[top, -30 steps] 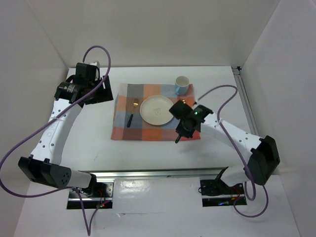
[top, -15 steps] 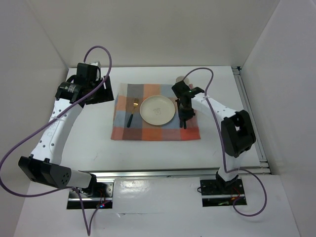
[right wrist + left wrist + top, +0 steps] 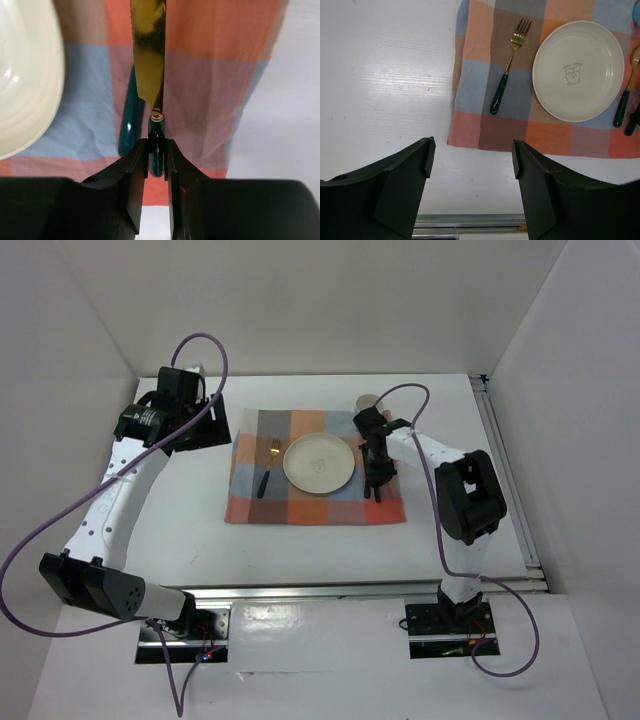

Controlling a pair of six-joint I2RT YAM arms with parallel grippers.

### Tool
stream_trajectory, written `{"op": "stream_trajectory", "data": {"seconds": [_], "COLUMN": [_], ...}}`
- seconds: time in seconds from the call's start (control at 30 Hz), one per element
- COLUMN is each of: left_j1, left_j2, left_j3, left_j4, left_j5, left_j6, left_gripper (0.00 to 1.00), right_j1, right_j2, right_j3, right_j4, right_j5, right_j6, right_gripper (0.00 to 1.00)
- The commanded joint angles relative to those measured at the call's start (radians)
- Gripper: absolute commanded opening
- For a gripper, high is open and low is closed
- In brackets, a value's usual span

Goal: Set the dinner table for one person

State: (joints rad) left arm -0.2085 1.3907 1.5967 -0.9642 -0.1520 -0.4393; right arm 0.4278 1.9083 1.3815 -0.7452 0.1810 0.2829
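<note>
Right elbow tucked inward; right gripper point(image 3: 156, 154) clenched the knife point(image 3: 147, 55) at 3 o'clock of the plate point(image 3: 318, 462), by the right edge of the cloth point(image 3: 300, 506). Left gripper point(image 3: 472, 149) gaped over the dinner table point(image 3: 300, 558), white room at cloth's 9 o'clock.

Table point(image 3: 385, 75): smooth, matt white. Cloth point(image 3: 475, 100): woven fabric. Plate point(image 3: 577, 70): glossy glaze. Knife point(image 3: 147, 50) blade: polished gold metal.

Orange-blue-brown checked cloth point(image 3: 300, 506), cream plate point(image 3: 318, 463), gold fork point(image 3: 268, 468) with dark-green handle, white table point(image 3: 300, 555).

White arm links point(image 3: 113, 505), black joints point(image 3: 88, 585), purple cables point(image 3: 203, 336), black left hand point(image 3: 471, 155)
</note>
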Motion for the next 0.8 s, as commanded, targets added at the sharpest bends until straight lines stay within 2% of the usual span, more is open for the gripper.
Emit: {"op": "stream_trajectory", "data": {"seconds": [0.0, 0.03, 0.1, 0.2, 0.23, 0.33, 0.47, 0.67, 0.77], "left_j1": [-0.003, -0.003, -0.003, -0.003, -0.003, -0.003, -0.012, -0.012, -0.022], "left_j2": [-0.001, -0.001, 0.008, 0.008, 0.008, 0.008, 0.008, 0.008, 0.008], "left_j3": [-0.01, -0.011, -0.011, -0.011, -0.011, -0.011, -0.001, 0.028, 0.028], "left_j4": [0.022, 0.022, 0.022, 0.022, 0.022, 0.022, 0.022, 0.022, 0.013], "left_j5": [-0.011, -0.011, -0.011, -0.011, -0.011, -0.011, -0.02, -0.02, -0.041], "left_j6": [0.028, 0.028, 0.028, 0.028, 0.028, 0.028, 0.028, 0.019, 0.005], "left_gripper": [0.8, 0.8, 0.8, 0.8, 0.8, 0.8, 0.8, 0.8, 0.8], "right_j1": [-0.015, -0.015, -0.015, -0.015, -0.015, -0.024, -0.064, -0.217, -0.286], "right_j2": [0.009, 0.009, 0.009, -0.023, -0.032, -0.086, -0.195, -0.386, -0.495], "right_j3": [-0.001, -0.001, -0.001, 0.008, 0.019, 0.039, 0.039, -0.033, -0.088], "right_j4": [0.053, 0.053, 0.044, 0.035, 0.026, 0.0, -0.02, -0.034, 0.021], "right_j5": [0.026, 0.035, 0.044, 0.058, 0.058, 0.081, 0.124, 0.126, 0.106], "right_j6": [0.013, 0.013, 0.022, 0.033, 0.033, 0.055, 0.11, 0.228, 0.255], "right_gripper": [0.24, 0.32, 0.55, 0.72, 0.84, 0.85, 1.0, 1.0, 1.0]}}
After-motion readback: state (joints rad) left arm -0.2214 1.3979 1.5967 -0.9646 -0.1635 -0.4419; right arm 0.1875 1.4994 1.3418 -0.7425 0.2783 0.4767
